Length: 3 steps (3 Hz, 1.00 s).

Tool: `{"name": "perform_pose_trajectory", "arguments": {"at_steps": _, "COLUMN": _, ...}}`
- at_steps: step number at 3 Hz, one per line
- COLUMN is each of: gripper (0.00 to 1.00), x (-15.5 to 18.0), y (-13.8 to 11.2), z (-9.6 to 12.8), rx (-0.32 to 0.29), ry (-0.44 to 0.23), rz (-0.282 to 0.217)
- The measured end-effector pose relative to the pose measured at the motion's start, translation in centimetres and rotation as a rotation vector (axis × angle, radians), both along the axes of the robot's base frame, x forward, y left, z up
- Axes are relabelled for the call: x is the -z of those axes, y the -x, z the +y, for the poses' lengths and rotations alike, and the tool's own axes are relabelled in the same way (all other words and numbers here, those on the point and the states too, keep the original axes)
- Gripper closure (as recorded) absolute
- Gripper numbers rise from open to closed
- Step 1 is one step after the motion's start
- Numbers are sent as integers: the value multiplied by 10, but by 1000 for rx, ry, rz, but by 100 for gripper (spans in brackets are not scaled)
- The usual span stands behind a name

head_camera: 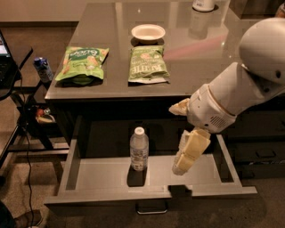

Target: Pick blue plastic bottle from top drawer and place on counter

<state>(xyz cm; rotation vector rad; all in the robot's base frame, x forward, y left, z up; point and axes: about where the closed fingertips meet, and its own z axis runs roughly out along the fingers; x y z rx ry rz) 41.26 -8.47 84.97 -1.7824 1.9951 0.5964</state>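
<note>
The blue plastic bottle (139,149), clear with a white cap, stands upright on the floor of the open top drawer (100,174), a little left of the middle. My gripper (176,139) hangs over the right half of the drawer, to the right of the bottle and apart from it. Its two cream fingers (190,151) stand spread, with nothing between them. The glossy grey counter (196,67) lies above and behind the drawer. The white arm comes in from the right.
Two green snack bags (82,63) (147,65) and a white bowl (148,32) sit on the counter, with a white container (204,4) at the back. A short blue can (43,69) stands on a rack at the left, near cables. The drawer's loop handle (151,208) is at its front.
</note>
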Motion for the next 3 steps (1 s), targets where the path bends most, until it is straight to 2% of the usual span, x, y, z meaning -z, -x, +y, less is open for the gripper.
{"name": "perform_pose_trajectory", "arguments": {"at_steps": 2, "gripper": 0, "x": 30, "y": -33, "z": 26, "rx": 13, "ry": -97, "rz": -68}}
{"name": "perform_pose_trajectory", "arguments": {"at_steps": 3, "gripper": 0, "x": 46, "y": -49, "z": 36, "rx": 14, "ry": -132, "rz": -80}}
